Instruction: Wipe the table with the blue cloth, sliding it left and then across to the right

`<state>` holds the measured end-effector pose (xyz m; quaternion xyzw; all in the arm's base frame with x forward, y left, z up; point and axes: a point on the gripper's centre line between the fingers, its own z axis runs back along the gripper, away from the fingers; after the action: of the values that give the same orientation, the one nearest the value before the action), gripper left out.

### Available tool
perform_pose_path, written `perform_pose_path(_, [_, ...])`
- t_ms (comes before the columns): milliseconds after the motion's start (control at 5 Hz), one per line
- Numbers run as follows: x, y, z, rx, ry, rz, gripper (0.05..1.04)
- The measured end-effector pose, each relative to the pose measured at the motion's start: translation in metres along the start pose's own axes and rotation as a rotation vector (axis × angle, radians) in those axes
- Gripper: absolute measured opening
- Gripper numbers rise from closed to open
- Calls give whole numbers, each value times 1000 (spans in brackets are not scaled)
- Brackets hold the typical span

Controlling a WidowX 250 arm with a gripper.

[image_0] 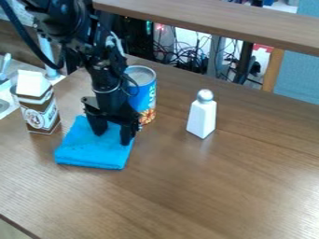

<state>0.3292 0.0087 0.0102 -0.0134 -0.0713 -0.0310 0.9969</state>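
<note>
The black gripper (113, 138) hangs down at the left of the table, its two fingers apart and their tips at a folded blue cloth (93, 153). Nothing but the cloth shows between the fingers; whether the tips press on it I cannot tell. Just behind and to the right of the gripper stands a blue can (142, 91), partly covered by it. A brown and white carton (38, 108) is upright to the left of the cloth. Farther right, a white shaker with a silver top (202, 115) stands upright.
The brown wooden table (205, 186) extends across the view. Along its back runs a raised wooden shelf (218, 19), with cables (187, 59) behind and below it. White items lie at the far left edge, beyond the carton.
</note>
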Motion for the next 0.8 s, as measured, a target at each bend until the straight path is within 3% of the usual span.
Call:
perform_pose_path(400, [4, -96, 0, -81, -10, -237, 992])
perform_pose_path(800, [-1, -162, 1, -171, 8, -392, 991])
